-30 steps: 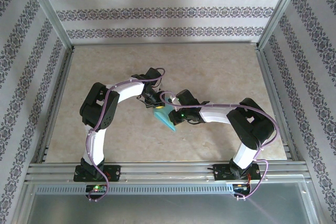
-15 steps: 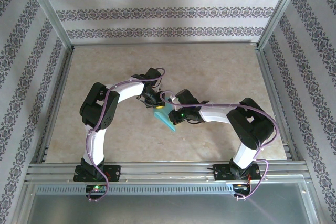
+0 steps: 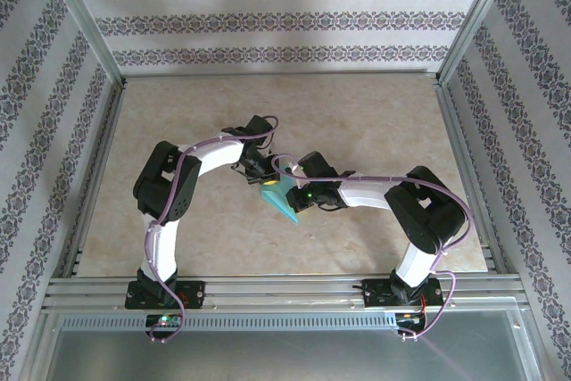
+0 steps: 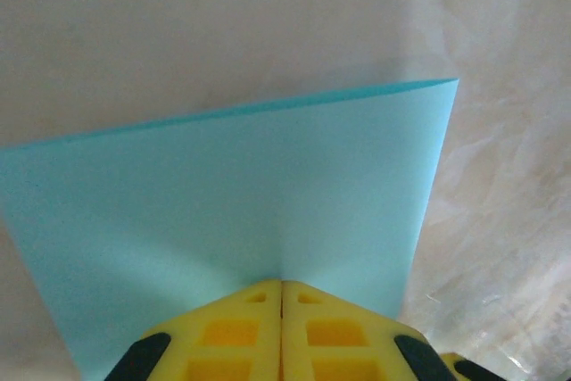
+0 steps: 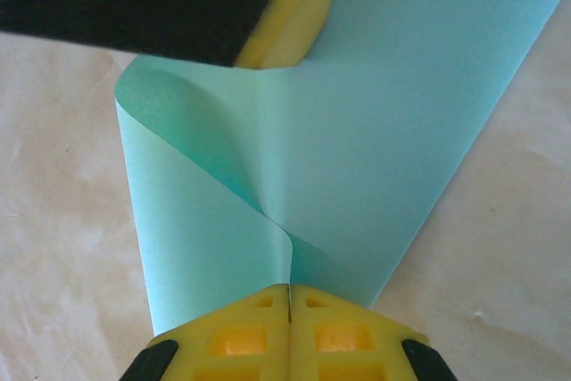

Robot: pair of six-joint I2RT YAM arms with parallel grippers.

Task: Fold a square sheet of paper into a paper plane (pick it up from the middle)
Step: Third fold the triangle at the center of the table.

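1. Two claws, both closed on paper. Left gripper [image 4: 282, 287] pinched tight, jaws pressed together with nothing but sheet thickness between, clamped on the near edge of the paper plane [image 4: 232, 185].
2. Same for the right gripper [image 5: 289, 290]: jaws together, biting the sheet just where a soft curl gathers into the pinch.
3. Outward from the left claw: light-blue paper spread broad and flat, with one straight edge running across the top.
4. Outward from the right claw: paper plane [image 5: 375, 131] bowed into a loose roll on one side, not pressed into a crease. At its far end, a yellow finger [image 5: 299, 6] of the other claw touching the sheet.
5. Seen from overhead: paper plane [image 3: 282, 198] held between left gripper [image 3: 261, 169] and right gripper [image 3: 299, 194], near the middle of the table [image 3: 375, 122], pointed end aimed toward the arm bases. Cannot tell whether lifted clear of the surface or brushing it.
6. Judged as mid-fold: more a half-shaped sheet than a finished dart.
7. What could go wrong from here:
   - Tearing at either pinch, if pulled apart while both claws stay clamped.
   - A crooked crease, if the loose roll gets flattened off-line.
   - Springing open or sliding away, if let go on one side before the fold is pressed.
   - Crumpling, if pushed together with so little slack between the claws.
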